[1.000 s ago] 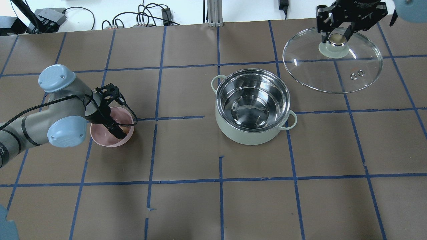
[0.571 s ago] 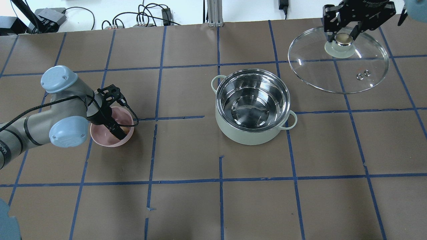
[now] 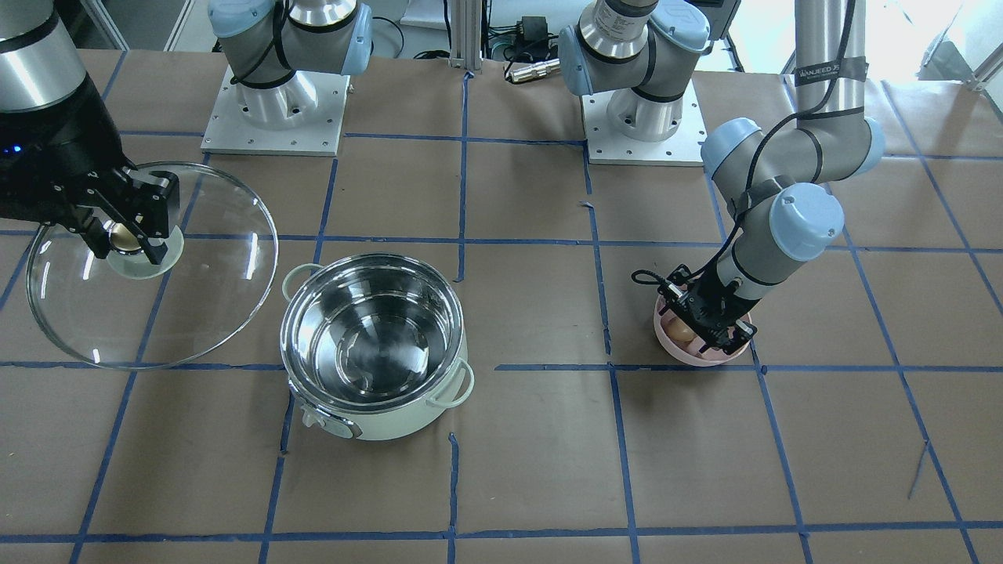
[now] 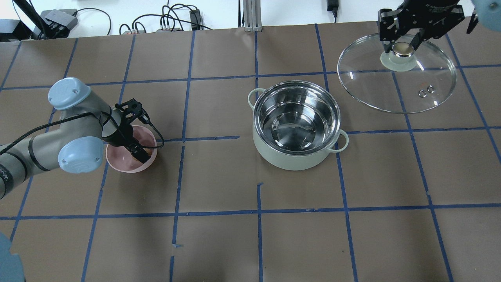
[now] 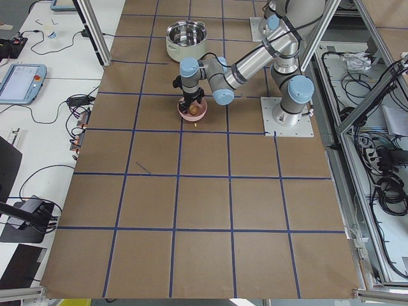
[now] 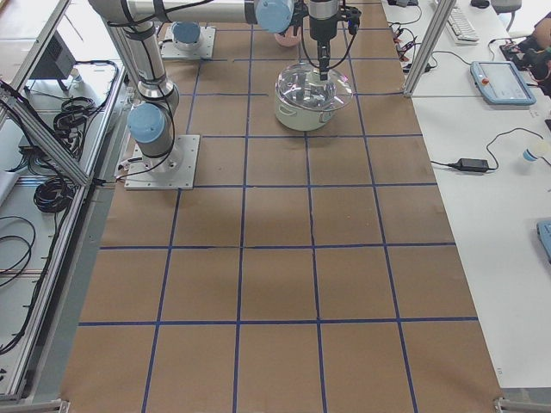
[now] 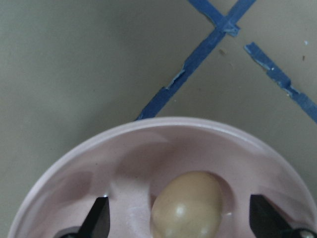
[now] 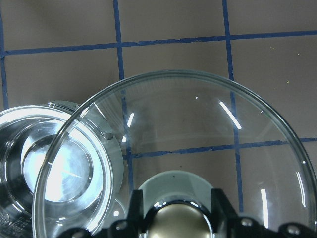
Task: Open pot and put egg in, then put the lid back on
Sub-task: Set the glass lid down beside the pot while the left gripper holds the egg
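Note:
The mint-green pot point(image 4: 296, 125) stands open and empty at the table's middle; it also shows in the front view point(image 3: 374, 345). My right gripper point(image 4: 403, 47) is shut on the metallic knob of the glass lid point(image 4: 395, 86) and holds it tilted above the table, right of the pot. My left gripper point(image 4: 139, 154) reaches down into a pink bowl point(image 4: 117, 162). In the left wrist view its fingers point(image 7: 99, 220) stand open on either side of the tan egg point(image 7: 185, 206), which lies in the bowl.
Cables and boxes lie along the far table edge point(image 4: 168, 21). Both arm bases point(image 3: 274, 102) are bolted on the robot's side. Blue tape lines grid the brown table surface point(image 4: 258, 235).
The right gripper has carried the lid a little further right and away from the pot. The left gripper stays in the pink bowl with only a slight shift.

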Robot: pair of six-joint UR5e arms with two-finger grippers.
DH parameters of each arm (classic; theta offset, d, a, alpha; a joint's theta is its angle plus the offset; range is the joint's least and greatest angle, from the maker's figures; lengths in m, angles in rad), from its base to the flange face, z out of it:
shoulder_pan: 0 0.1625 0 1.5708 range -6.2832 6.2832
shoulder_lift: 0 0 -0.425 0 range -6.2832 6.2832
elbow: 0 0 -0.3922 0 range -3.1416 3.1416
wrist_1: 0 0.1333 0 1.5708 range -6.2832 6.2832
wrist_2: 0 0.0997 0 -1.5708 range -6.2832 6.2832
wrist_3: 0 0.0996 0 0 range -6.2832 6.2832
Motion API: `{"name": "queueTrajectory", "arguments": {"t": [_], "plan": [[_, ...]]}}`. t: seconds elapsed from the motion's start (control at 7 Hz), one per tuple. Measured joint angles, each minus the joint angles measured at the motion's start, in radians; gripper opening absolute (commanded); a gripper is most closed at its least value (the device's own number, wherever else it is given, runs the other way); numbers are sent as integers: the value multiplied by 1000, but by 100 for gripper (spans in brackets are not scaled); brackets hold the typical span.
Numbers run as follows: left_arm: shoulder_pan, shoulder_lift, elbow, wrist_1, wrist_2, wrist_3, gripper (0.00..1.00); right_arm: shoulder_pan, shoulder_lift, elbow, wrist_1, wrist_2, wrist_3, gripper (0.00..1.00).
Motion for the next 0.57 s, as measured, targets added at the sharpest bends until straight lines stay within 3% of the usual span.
{"name": "queueTrajectory", "arguments": {"t": [0.57], "plan": [[0,1,-1,-1,3,-2,44,2,-11,20,-4,0,-1,41]]}}
